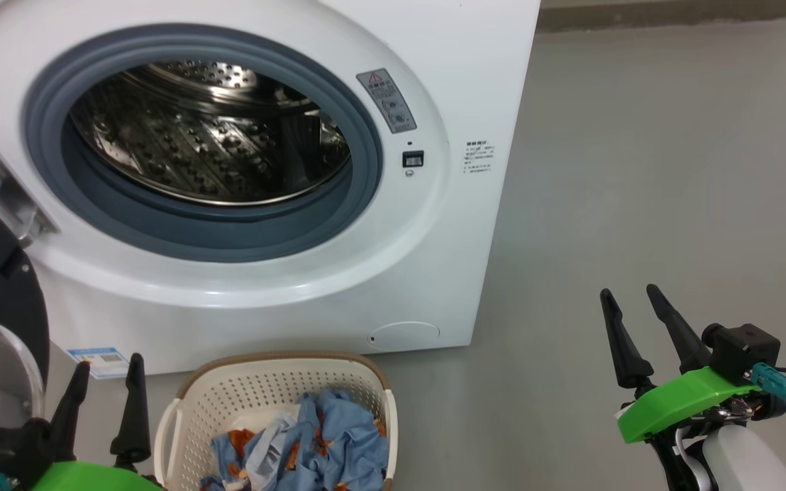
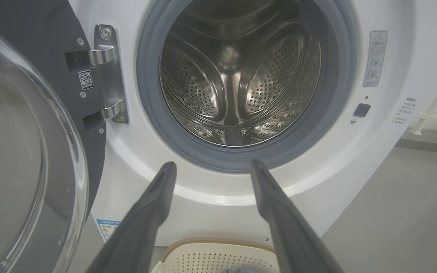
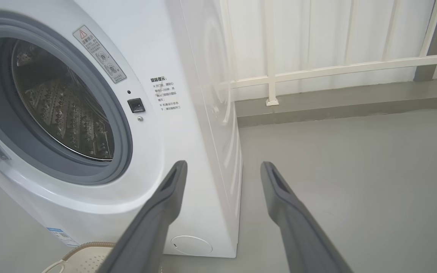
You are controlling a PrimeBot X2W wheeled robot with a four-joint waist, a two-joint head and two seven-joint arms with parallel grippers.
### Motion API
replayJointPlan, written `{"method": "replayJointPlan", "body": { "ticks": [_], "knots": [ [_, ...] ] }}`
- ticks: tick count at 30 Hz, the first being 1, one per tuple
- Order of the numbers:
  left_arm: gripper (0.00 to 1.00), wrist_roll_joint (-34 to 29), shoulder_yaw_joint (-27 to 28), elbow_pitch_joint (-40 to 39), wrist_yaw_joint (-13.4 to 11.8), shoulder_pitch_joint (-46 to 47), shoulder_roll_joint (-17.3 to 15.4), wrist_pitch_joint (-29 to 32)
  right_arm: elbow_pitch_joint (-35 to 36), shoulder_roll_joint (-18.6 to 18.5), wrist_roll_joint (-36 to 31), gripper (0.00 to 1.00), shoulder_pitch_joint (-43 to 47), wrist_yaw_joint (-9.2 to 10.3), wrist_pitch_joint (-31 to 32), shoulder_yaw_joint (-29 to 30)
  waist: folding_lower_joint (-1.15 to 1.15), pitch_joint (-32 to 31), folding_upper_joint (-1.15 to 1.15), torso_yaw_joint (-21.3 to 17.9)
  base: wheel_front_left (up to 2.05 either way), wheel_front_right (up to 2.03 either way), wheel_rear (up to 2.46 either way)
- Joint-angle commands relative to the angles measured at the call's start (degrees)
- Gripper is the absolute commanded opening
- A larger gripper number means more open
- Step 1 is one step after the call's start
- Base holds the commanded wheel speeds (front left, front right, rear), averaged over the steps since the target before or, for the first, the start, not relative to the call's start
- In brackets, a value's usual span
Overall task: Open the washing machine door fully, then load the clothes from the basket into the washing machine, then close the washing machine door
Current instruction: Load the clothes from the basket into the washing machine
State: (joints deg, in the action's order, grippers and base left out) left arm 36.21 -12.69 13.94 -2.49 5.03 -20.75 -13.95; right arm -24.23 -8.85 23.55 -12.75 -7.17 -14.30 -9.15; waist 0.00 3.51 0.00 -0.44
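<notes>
Grey floor (image 3: 355,170), white railing (image 3: 336,70) w/ pale panels (image 3: 309,34) behind (raised kerb (image 3: 336,101) along its base)

Washing machine (image 1: 434,225): white casing, smooth and glossy, with soft reflections. Drum (image 1: 209,136): perforated steel, polished and mirror-bright. Gasket (image 1: 229,235): grey rubber, matt. Washing machine door (image 2: 51,34): dark inner face, matt; its bowl window (image 2: 10,151) is clear, glossy glass. Hinge (image 2: 110,76): bright bare metal, fixed with screws. Basket (image 1: 270,389): cream perforated plastic, smooth, under a brown woven-look rim. Clothes (image 1: 338,436): soft printed cloth, crumpled and matt. Floor (image 1: 638,170): grey, smooth, with a faint sheen.
</notes>
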Motion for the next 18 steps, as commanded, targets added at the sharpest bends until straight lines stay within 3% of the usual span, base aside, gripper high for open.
{"method": "replayJointPlan", "body": {
  "ticks": [1,10,18],
  "knots": [
    [1.00,-0.3,2.0,-0.7,0.1,3.3,-2.2,0.3,1.1,-0.1,-0.6,1.00,-2.4,-0.32,-0.7,-1.2,0.00,1.1,0.00,-0.5,0.00,0.00,0.00],
    [1.00,0.0,1.1,1.6,1.3,6.0,-2.7,1.3,1.3,1.3,-2.1,1.00,-4.0,-0.32,-0.7,-0.1,0.00,8.0,0.00,-1.8,0.00,0.00,0.00],
    [1.00,0.9,0.1,6.7,4.2,9.9,-2.3,1.3,2.2,3.0,-4.0,1.00,-5.9,-0.32,-0.7,1.5,0.00,14.1,0.00,-2.6,0.00,0.00,0.00]
  ]
}}
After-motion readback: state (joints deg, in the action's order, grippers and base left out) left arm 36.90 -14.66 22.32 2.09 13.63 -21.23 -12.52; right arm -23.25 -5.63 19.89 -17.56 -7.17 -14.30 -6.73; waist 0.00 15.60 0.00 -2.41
